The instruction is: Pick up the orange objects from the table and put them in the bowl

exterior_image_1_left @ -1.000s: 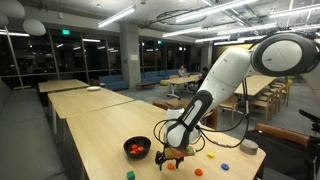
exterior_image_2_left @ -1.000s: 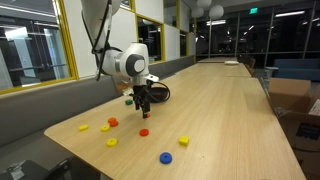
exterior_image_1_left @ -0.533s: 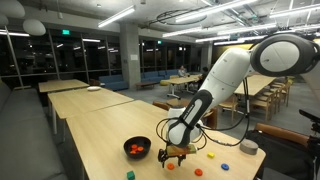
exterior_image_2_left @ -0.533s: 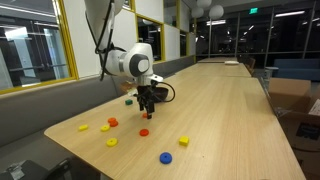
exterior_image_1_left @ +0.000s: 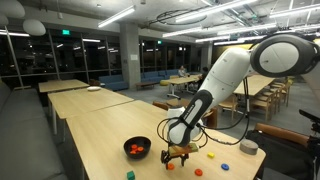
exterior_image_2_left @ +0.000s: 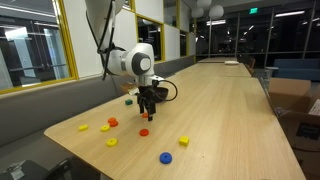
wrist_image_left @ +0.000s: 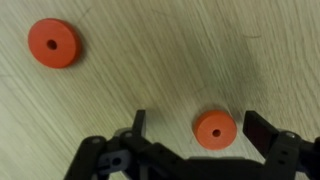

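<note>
Straddling round orange disc (wrist_image_left: 215,128) with centre dimple | end effector (wrist_image_left: 198,121) spread | pale wood-grain table (wrist_image_left: 150,50)

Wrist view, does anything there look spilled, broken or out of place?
Nothing stands out. One orange disc lies flat between the fingers of the open gripper, apparently untouched. A second orange disc lies flat farther off. Both look whole, and the table shows no spill or damage.

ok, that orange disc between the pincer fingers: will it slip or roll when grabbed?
Orange disc looks rigid, so it should hold shape under the open pincer. It lies flat on the table, so rolling seems unlikely. Its low round edge may squirt sideways if gripped off-centre.
</note>
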You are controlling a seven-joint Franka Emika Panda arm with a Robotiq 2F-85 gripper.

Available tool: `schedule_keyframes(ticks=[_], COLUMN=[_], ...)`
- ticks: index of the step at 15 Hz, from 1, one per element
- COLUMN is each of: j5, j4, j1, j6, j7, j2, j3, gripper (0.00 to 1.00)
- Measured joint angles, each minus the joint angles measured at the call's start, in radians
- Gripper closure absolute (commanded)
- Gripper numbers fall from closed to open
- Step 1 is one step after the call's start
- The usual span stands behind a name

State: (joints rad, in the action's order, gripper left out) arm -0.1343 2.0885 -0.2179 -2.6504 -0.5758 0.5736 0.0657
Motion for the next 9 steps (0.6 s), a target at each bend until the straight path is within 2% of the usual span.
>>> schedule_keyframes(ticks=[9], j5=[0.018], j4=[-0.022], j1=[-0.011], j6=[0.031], j7=[0.0], j2=[0.0], j3=[0.003], gripper=[0.0])
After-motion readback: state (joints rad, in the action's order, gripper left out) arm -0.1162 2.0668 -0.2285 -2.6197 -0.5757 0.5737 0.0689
